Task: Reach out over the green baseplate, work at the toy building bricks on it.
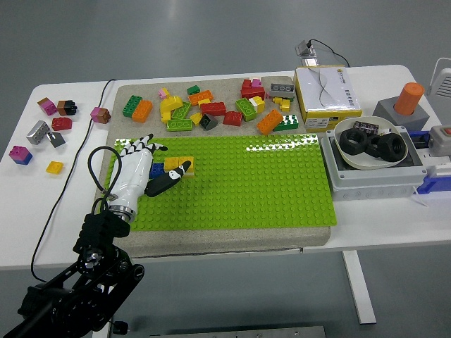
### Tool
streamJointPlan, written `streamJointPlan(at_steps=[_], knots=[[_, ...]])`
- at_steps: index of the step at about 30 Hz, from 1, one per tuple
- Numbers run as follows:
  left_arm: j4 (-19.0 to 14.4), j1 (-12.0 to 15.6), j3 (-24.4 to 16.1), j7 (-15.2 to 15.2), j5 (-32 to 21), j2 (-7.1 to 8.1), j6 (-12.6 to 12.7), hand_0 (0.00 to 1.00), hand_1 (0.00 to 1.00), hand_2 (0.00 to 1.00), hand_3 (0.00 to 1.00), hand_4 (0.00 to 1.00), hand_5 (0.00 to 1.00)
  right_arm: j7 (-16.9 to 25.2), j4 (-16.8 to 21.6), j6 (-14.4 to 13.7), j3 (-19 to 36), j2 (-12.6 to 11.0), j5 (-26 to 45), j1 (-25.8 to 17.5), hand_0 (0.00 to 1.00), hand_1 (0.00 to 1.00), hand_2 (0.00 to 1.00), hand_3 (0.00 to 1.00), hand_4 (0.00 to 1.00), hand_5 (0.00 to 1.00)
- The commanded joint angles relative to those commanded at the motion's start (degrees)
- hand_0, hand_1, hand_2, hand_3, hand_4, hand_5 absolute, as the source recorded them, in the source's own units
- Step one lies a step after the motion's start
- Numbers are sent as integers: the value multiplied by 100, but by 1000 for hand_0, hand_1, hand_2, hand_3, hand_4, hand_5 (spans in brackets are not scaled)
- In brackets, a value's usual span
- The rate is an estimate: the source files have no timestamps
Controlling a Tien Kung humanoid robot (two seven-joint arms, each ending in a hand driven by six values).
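A green baseplate lies on a grey mat in the middle of the table. Near its left end a yellow brick and a blue brick sit on the studs. My left hand, white with black striped fingertips, rests over the plate's left end, fingers spread, thumb pointing at the yellow brick and touching or nearly touching it. It holds nothing. The right arm is out of view.
Several loose bricks lie along the mat's far edge. More bricks lie at the table's left. A yellow-white box, a bowl with black tyres and a grey box stand at the right. A black cable runs down the left side.
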Motion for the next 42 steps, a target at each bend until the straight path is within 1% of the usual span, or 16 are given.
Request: streamJointPlan(at_steps=[4, 5, 9, 10, 11, 12, 16, 17, 23, 24, 29, 30, 34, 35, 40, 42], knots=[[-487, 177, -239, -147, -95, 61, 202, 998, 978, 986, 711, 887, 908, 4, 0, 11, -50, 6, 16, 0, 588, 576, 636, 647, 655, 753], [-620, 239, -288, -199, -140, 92, 248, 998, 965, 965, 708, 881, 902, 2, 0, 13, -63, 9, 27, -5, 587, 576, 636, 647, 655, 754], [-1100, 518, -411, -443, -448, 225, 378, 998, 965, 965, 708, 881, 902, -10, 0, 17, -90, 16, 53, -27, 587, 576, 636, 647, 655, 754], [-1179, 584, -426, -508, -546, 251, 403, 998, 965, 965, 708, 881, 902, -12, 0, 17, -94, 19, 57, -32, 587, 576, 636, 647, 655, 754], [-1236, 644, -437, -571, -643, 272, 423, 998, 949, 948, 711, 867, 847, -14, 0, 18, -98, 22, 60, -35, 588, 574, 636, 646, 655, 754], [-1267, 715, -441, -662, -752, 291, 449, 998, 949, 948, 711, 867, 847, -15, 0, 20, -108, 26, 67, -37, 588, 574, 636, 646, 655, 754], [-1310, 956, -339, -1069, -1233, 337, 583, 998, 949, 948, 711, 867, 847, -15, 0, 32, -164, 44, 106, -43, 588, 574, 636, 646, 655, 754], [-1306, 995, -298, -1162, -1338, 338, 611, 998, 920, 913, 695, 833, 751, -17, 0, 35, -171, 47, 107, -43, 588, 577, 636, 647, 655, 754], [-1251, 1069, -137, -1487, -1664, 378, 693, 998, 920, 913, 695, 833, 751, -25, 0, 55, -230, 58, 119, -37, 588, 577, 636, 647, 655, 754], [-1243, 1072, -128, -1518, -1689, 390, 704, 992, 910, 898, 686, 826, 715, -27, 0, 60, -239, 59, 120, -38, 588, 576, 636, 647, 655, 754], [-1216, 1094, -129, -1601, -1723, 424, 746, 992, 910, 898, 686, 826, 715, -38, 0, 77, -264, 69, 103, -52, 588, 576, 636, 647, 655, 754], [-1208, 1101, -128, -1617, -1718, 431, 756, 991, 905, 890, 678, 814, 684, -44, 0, 85, -265, 71, 92, -58, 587, 577, 637, 647, 655, 755], [-1190, 1128, -129, -1666, -1706, 461, 793, 991, 905, 890, 678, 814, 684, -62, 0, 110, -258, 79, 48, -76, 587, 577, 637, 647, 655, 755], [-1187, 1140, -133, -1681, -1706, 469, 803, 991, 904, 885, 669, 806, 647, -61, 0, 113, -260, 82, 44, -82, 588, 577, 642, 647, 655, 755], [-1160, 1196, -145, -1692, -1708, 495, 806, 991, 904, 885, 669, 806, 647, -58, 0, 123, -291, 96, 61, -125, 588, 577, 642, 647, 655, 755], [-1144, 1221, -152, -1682, -1708, 499, 794, 991, 902, 883, 667, 815, 669, -67, 0, 133, -292, 102, 47, -142, 588, 577, 643, 648, 655, 755]])
